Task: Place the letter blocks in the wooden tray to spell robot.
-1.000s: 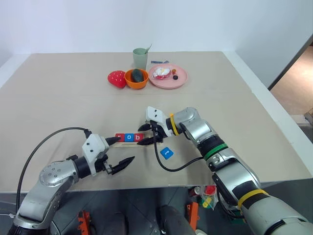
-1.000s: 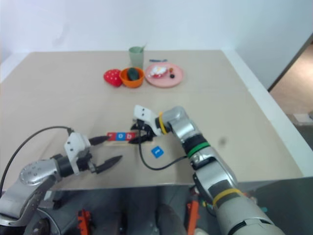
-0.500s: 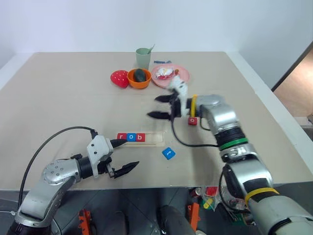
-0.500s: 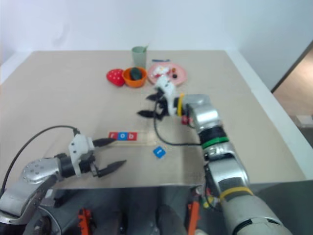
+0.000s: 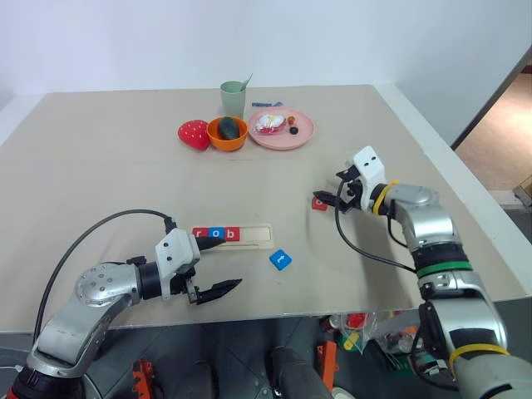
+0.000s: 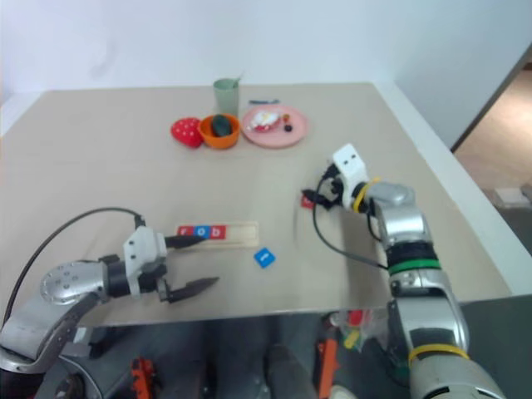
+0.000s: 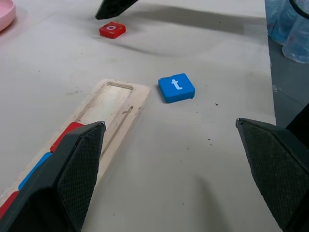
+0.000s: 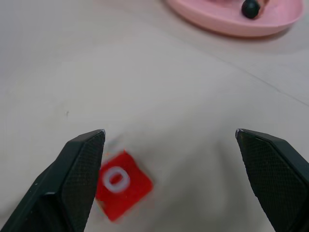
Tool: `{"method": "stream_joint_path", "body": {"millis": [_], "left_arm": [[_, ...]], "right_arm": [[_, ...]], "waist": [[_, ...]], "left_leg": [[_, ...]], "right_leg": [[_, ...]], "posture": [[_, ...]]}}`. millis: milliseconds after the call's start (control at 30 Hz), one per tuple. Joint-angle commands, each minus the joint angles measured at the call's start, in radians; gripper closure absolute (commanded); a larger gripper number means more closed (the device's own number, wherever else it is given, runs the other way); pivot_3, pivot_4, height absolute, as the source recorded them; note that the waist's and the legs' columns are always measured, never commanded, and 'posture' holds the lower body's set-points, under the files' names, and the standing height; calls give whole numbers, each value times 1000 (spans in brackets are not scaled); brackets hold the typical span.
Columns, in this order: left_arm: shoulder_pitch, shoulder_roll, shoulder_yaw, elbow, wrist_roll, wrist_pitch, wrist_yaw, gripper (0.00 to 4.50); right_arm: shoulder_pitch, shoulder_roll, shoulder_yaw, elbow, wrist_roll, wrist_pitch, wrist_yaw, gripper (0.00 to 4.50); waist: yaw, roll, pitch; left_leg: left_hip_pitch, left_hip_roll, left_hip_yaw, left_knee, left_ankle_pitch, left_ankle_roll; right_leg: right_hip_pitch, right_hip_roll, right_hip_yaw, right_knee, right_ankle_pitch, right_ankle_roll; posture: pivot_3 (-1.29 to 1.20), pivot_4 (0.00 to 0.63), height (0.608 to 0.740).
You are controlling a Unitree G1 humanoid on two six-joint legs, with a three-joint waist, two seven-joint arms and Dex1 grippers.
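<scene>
The wooden tray holds r, o and b tiles. The right claw gapes beside the red o tile. The left claw hangs spread near the tray, the blue t tile loose on the worktop.

Three blocks in tray left end; t block right-front.

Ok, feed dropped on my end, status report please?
Both tools open: left tool by the pale wooden tray, right tool over the red o block. Tray holds r, o, b. Blue t block loose; nothing blocking.
</scene>
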Motion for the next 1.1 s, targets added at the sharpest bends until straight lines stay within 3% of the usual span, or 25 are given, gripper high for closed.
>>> {"method": "stream_joint_path", "body": {"millis": [33, 233, 367, 667, 967, 1100], "left_arm": [[2, 2, 3, -26, 3, -16, 5, 0], [-12, -3, 2, -27, 10, -11, 15, 0], [-24, -59, 10, -49, -30, 5, 60, 0], [-15, -78, -18, -58, -6, -1, 73, 0], [-16, -76, -25, -58, 5, -2, 75, 0], [-13, -76, -29, -59, 11, -3, 76, 0]], "right_arm": [[51, 55, -53, -194, 29, 96, -140, 30], [155, 174, -88, -361, -11, 191, -408, 30], [197, 213, -90, -407, -27, 229, -504, 30], [265, 303, -58, -524, -16, 338, -581, 30], [272, 329, -87, -463, -17, 342, -631, 30], [274, 342, -100, -444, -4, 335, -647, 1028]], "waist": [[0, 0, 0], [3, 0, 0], [6, 0, 0], [5, 0, 0], [5, 0, 0], [5, -1, -1]], "left_leg": [[0, 0, 0, 0, 0, 0], [-1, -1, 1, 1, 0, 0], [-2, -2, 1, 1, 0, 0], [-1, -1, 1, 0, 0, 0], [-1, -1, 1, 0, 0, 0], [0, -1, 1, 1, 0, 0]], "right_leg": [[0, 0, 0, 0, 0, 0], [0, -2, 0, -1, 0, 2], [0, -3, 0, -1, 0, 2], [0, -1, 1, -1, 0, 1], [0, -1, 1, -1, 0, 2], [1, -1, 1, -1, 0, 2]], "posture": [[0, 150, 740], [0, 150, 740], [0, 150, 740], [0, 150, 740], [0, 150, 740], [0, 150, 740]]}}
